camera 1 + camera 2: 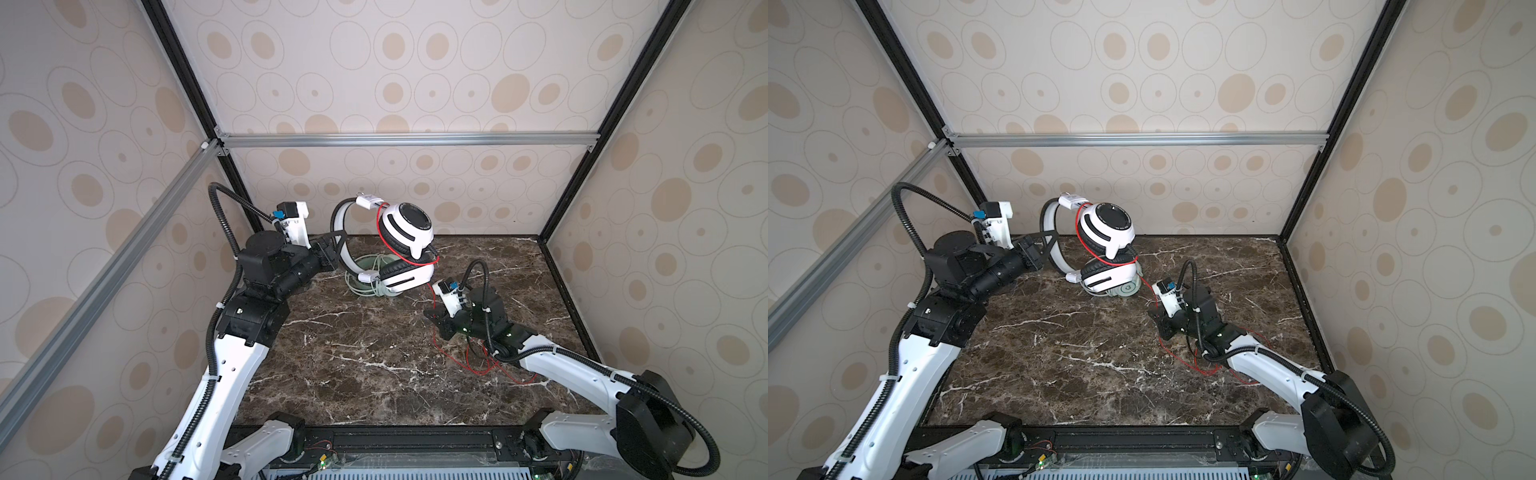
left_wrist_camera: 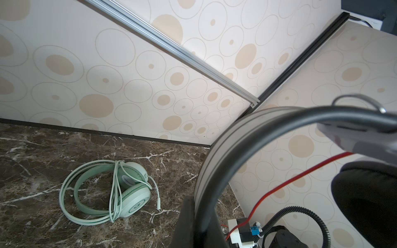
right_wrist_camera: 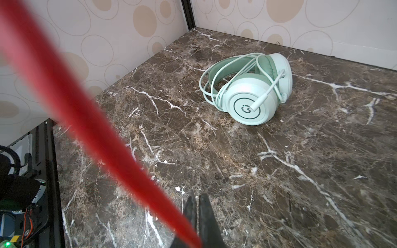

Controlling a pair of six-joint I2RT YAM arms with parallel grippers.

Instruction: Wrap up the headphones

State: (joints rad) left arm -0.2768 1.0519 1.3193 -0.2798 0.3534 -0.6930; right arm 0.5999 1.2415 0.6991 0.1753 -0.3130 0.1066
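Left jaws clenching white-and-black headphones (image 1: 405, 230), right jaws pinching red cable (image 3: 86, 122), I'm watching mint-green headphones (image 3: 249, 101) lying at twelve o'clock.

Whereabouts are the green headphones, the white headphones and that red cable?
green headphones (image 3: 247, 117): right wrist view, on the round outer cup.
white headphones (image 1: 409, 226): in a top view, on the upper ear cup.
red cable (image 3: 92, 116): right wrist view, on the blurred close-up stretch.

Two pairs of headphones appear at one marble desk (image 1: 365, 386): one mint-green pair (image 3: 251, 92) and one white-and-black pair (image 1: 405, 232). There are two cables, one pale green cable (image 2: 62, 193) and one red cable (image 3: 83, 120), and two robot arms, the left arm (image 1: 232, 374) and the right arm (image 1: 557, 365).
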